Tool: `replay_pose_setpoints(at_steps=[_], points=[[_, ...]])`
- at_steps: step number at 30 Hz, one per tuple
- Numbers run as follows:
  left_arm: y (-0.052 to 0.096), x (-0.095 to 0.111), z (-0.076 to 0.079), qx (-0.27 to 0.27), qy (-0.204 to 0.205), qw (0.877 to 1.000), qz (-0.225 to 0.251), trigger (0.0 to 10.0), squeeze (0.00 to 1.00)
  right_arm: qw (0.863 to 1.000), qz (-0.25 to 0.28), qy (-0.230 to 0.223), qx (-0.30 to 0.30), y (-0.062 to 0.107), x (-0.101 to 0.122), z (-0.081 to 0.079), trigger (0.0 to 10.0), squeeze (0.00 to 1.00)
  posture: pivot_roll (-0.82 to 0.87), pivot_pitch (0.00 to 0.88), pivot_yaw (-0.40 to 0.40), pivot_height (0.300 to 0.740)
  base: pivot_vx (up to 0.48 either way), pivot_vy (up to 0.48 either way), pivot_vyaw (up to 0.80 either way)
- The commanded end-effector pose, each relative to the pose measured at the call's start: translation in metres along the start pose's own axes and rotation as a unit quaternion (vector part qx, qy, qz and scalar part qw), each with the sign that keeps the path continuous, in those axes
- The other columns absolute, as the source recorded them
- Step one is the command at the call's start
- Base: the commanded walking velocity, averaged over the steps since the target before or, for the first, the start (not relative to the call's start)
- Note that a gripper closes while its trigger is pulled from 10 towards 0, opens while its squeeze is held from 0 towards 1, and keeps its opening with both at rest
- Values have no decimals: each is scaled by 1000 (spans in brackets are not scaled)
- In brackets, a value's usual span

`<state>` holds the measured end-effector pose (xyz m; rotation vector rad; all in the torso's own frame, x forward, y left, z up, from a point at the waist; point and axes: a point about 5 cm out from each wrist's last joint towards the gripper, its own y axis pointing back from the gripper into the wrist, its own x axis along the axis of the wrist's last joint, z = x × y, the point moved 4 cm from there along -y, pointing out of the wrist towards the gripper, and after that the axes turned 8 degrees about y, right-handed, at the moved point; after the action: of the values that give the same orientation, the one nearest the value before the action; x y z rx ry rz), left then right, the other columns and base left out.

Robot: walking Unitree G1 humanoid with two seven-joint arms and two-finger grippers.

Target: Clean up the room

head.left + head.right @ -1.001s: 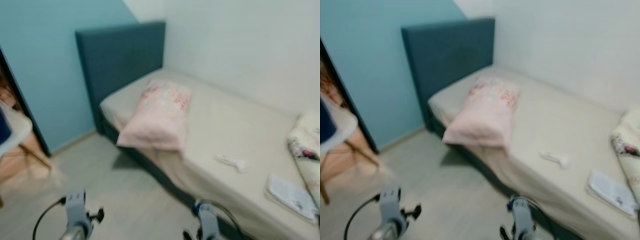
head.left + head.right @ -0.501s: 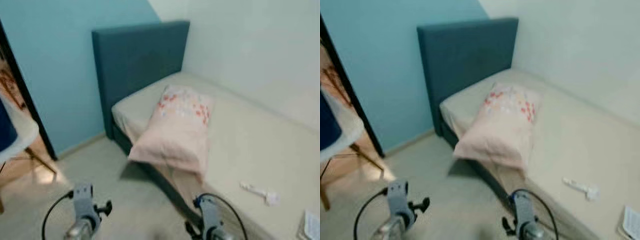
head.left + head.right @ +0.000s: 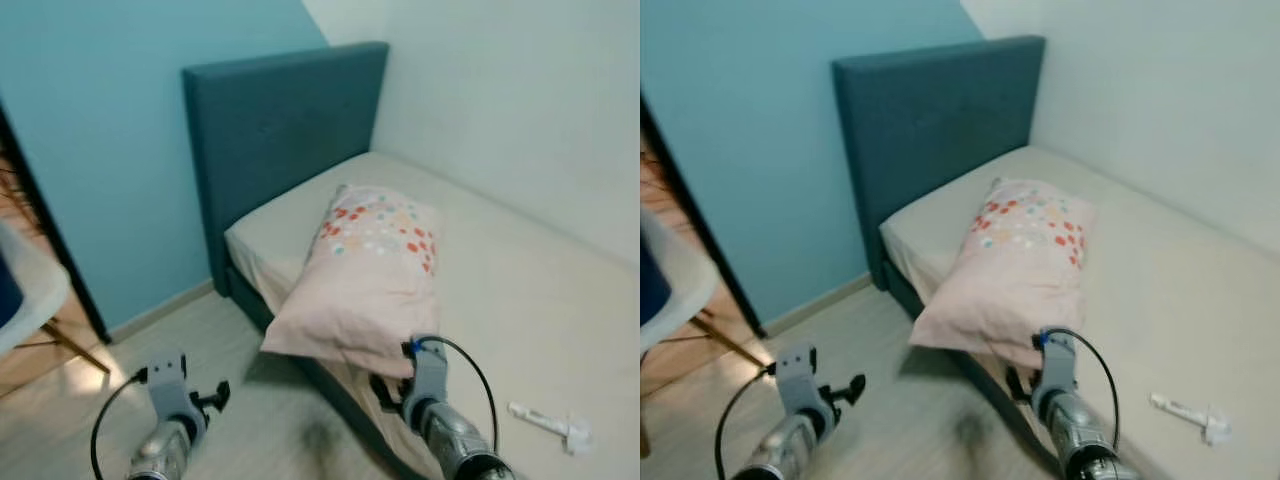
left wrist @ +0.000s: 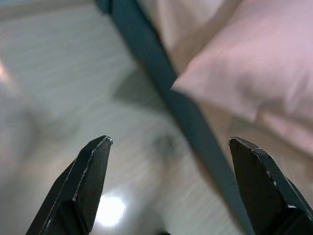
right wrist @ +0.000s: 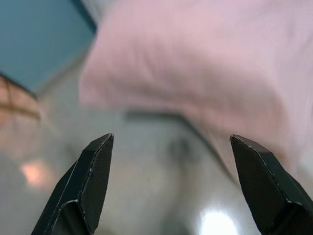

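A pink pillow (image 3: pixel 365 270) with red and blue dots lies across the bed (image 3: pixel 520 290), its near end overhanging the bed's edge. My right arm is raised toward that end, and the right gripper (image 5: pixel 171 183) stands open just below the pillow (image 5: pixel 205 73). Over the floor hangs my left gripper (image 4: pixel 168 188), open, with the pillow's corner (image 4: pixel 244 68) and the dark bed frame (image 4: pixel 186 112) ahead of it. A small white object (image 3: pixel 550 425) lies on the sheet to the right.
A dark teal headboard (image 3: pixel 280 140) stands against the blue wall (image 3: pixel 90 140). A white chair (image 3: pixel 30 300) on wooden legs is at the far left. Pale floor (image 3: pixel 120 370) lies between the chair and the bed.
The camera has swung left and moved closer to the bed, so the pillow looks larger. My right arm has risen toward the pillow's near end.
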<state>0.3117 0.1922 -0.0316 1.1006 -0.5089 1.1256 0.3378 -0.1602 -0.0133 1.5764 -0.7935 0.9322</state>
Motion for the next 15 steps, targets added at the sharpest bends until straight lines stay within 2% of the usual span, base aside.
replay_pose_setpoints(at_steps=[1,3,5,7,9,12,15], points=[[-3,4,9,-14,4,1000,6,10000,0,1000,12,-7,-2,2,3,6,10000,0,-46,0,-53,740,375,0,-800],[-7,15,13,-21,5,1000,19,10000,0,999,42,20,22,-3,23,-3,10000,0,-54,0,-51,740,375,0,0],[-8,19,15,-24,3,999,24,10000,0,998,53,31,34,-5,31,-7,10000,0,-54,0,-51,740,375,0,0],[-9,21,16,-25,2,999,26,10000,0,997,57,38,40,-6,34,-10,10000,0,-54,0,-51,740,375,0,0],[-9,22,16,-26,3,999,29,10000,0,994,70,55,68,-8,41,-21,10000,0,-57,0,-48,740,373,0,0],[-9,22,17,-28,5,999,29,10000,0,991,79,63,87,-8,45,-28,10000,0,-58,0,-44,740,375,0,0],[-9,21,17,-29,7,999,27,10000,0,990,83,62,91,-8,47,-30,10000,0,-58,0,-44,740,372,0,0]])
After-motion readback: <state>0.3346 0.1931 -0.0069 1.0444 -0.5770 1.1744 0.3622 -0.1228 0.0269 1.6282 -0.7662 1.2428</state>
